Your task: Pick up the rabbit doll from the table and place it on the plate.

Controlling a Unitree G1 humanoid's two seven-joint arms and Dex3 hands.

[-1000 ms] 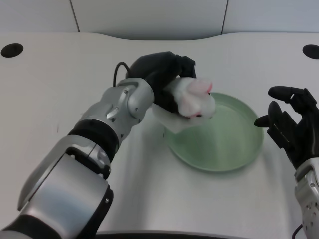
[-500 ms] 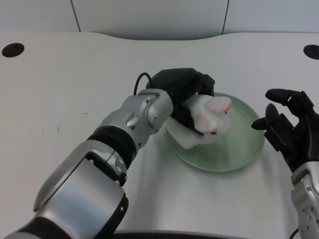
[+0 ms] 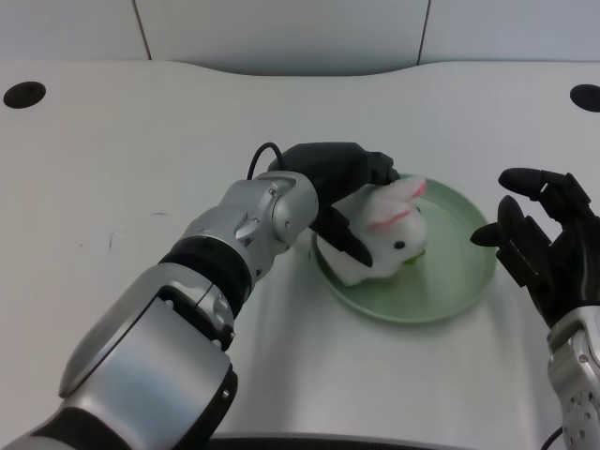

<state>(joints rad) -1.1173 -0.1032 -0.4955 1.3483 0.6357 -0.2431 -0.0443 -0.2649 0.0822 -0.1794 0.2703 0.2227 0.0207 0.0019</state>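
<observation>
The rabbit doll (image 3: 384, 234) is being released by the left robot hand (image 3: 345, 192), whose dark fingers are wrapping it from the far side and down its left flank, but the hand is opening around the doll rather than closed on it. The doll is sitting over the left part of the green plate (image 3: 459, 281), its underside seemingly touching or just above the plate's surface; actual contact cannot be told. It is being kept upright, face turned toward the right and slightly near and pink-lined ears pointing to the far right, probably so that it will stand on its base once let go. The arm is being reached in from the near left, which would explain why the doll is landing close to the left rim instead of the middle. The placement is judged nearly complete, with only the release still under way. One doll and one plate are being counted on the white counter (image 3: 141, 159).
</observation>
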